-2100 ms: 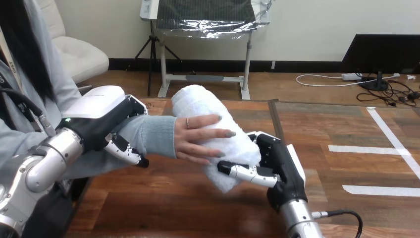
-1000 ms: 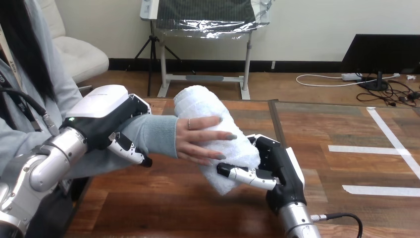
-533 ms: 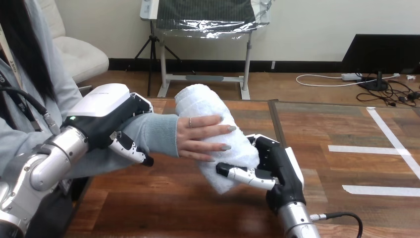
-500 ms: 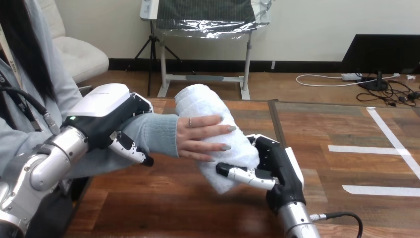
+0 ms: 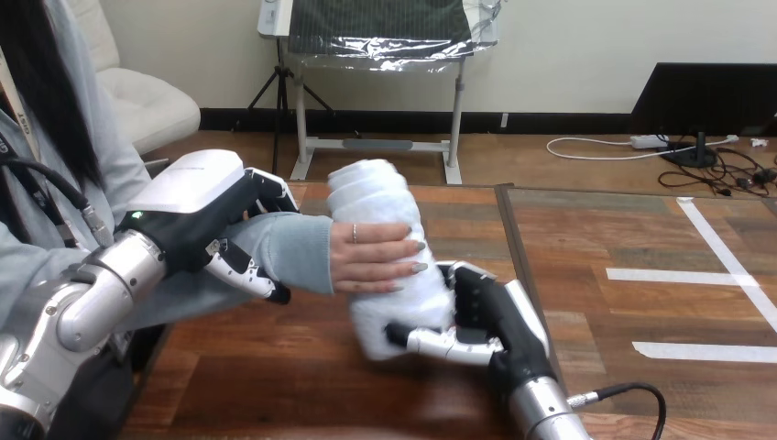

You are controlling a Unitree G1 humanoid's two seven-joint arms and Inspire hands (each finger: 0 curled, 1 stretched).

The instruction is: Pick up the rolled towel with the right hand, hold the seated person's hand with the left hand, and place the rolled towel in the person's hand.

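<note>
The rolled white towel point(image 5: 385, 215) stands tilted above the table, its top end leaning away from me. My right hand point(image 5: 486, 316) is curled round the towel's lower end, thumb across the front. The person's hand point(image 5: 371, 258) wraps over the towel's middle from the left, fingers bent round it. My left hand point(image 5: 215, 220) grips the person's forearm at the grey sleeve point(image 5: 289, 252), fingers curled over it.
The wooden table point(image 5: 302, 376) stretches before me, with white tape strips point(image 5: 696, 275) on its right half. The person sits at the left edge.
The towel, the person's hand and my right hand have shifted left and nearer to me. The person's fingers have curled tighter round the towel. My left hand has slid slightly right.
</note>
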